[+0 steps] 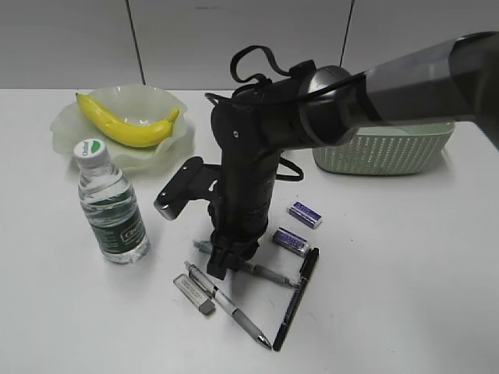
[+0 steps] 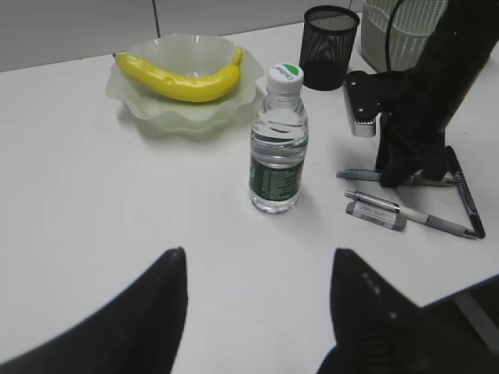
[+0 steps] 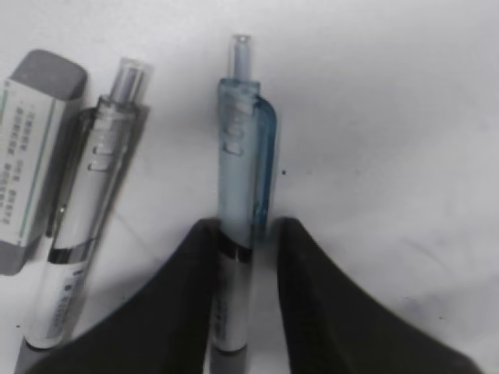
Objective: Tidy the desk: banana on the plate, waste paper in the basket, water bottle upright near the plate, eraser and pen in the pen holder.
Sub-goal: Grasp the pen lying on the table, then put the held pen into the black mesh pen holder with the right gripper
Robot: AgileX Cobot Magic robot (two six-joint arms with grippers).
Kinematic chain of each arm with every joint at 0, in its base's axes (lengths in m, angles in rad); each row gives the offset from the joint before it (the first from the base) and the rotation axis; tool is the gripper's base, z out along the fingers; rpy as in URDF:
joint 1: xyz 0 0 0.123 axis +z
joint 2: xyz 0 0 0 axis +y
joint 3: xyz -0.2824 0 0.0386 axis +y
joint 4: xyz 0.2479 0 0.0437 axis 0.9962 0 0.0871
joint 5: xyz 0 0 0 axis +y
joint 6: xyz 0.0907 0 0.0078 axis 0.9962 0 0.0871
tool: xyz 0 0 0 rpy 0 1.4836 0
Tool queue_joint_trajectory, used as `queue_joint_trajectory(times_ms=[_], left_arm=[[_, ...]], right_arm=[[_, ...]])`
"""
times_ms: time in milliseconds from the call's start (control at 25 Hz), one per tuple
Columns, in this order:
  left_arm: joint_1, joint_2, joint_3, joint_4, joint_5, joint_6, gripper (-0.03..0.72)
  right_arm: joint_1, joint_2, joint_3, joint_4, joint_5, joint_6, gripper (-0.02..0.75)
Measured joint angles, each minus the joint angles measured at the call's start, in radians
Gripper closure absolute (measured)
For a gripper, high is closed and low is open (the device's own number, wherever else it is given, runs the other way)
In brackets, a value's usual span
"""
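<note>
The banana [image 1: 129,125] lies in the plate [image 1: 61,125] at the back left. Beside it the water bottle [image 1: 109,206] stands upright. My right gripper [image 3: 245,226] reaches down over a blue-clipped pen [image 3: 242,156] lying on the desk [image 1: 405,273]. Its jaws straddle the barrel; one finger touches it and a narrow gap shows at the other. Two purple-sleeved erasers [image 1: 304,213] lie to the right. The pen holder [image 2: 330,47] stands behind, hidden by the arm in the exterior view. My left gripper [image 2: 257,257] hangs open over bare desk. The waste paper is out of view.
A grey-white pen [image 1: 230,304], a grey eraser [image 1: 195,294] and a black pen [image 1: 296,300] lie close around the right gripper. The basket [image 1: 382,152] sits at the back right, partly behind the right arm.
</note>
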Motion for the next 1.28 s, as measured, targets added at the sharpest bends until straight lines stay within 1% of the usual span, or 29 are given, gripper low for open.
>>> queue_joint_trajectory(times_ms=[80, 360, 520, 640, 720, 800, 960, 1120, 1280], left_arm=[[0.000, 0.000, 0.000, 0.000, 0.000, 0.000, 0.252], [0.000, 0.000, 0.000, 0.000, 0.000, 0.000, 0.252], [0.000, 0.000, 0.000, 0.000, 0.000, 0.000, 0.252], [0.000, 0.000, 0.000, 0.000, 0.000, 0.000, 0.252], [0.000, 0.000, 0.000, 0.000, 0.000, 0.000, 0.252], [0.000, 0.000, 0.000, 0.000, 0.000, 0.000, 0.252], [0.000, 0.000, 0.000, 0.000, 0.000, 0.000, 0.252], [0.000, 0.000, 0.000, 0.000, 0.000, 0.000, 0.252], [0.000, 0.000, 0.000, 0.000, 0.000, 0.000, 0.252]], right_arm=[[0.000, 0.003, -0.008, 0.002, 0.006, 0.003, 0.617], [-0.008, -0.050, -0.085, -0.017, 0.014, 0.101, 0.622], [-0.047, -0.148, -0.150, -0.064, -0.013, 0.213, 0.622], [-0.103, -0.225, -0.160, -0.065, -0.127, 0.282, 0.622], [-0.145, -0.261, -0.162, -0.068, -0.252, 0.328, 0.622], [-0.191, -0.271, -0.164, -0.067, -0.375, 0.364, 0.622], [-0.261, -0.238, -0.164, -0.016, -0.584, 0.400, 0.622], [-0.279, -0.162, -0.164, 0.022, -0.735, 0.407, 0.622], [-0.280, -0.081, -0.163, 0.053, -0.813, 0.410, 0.622]])
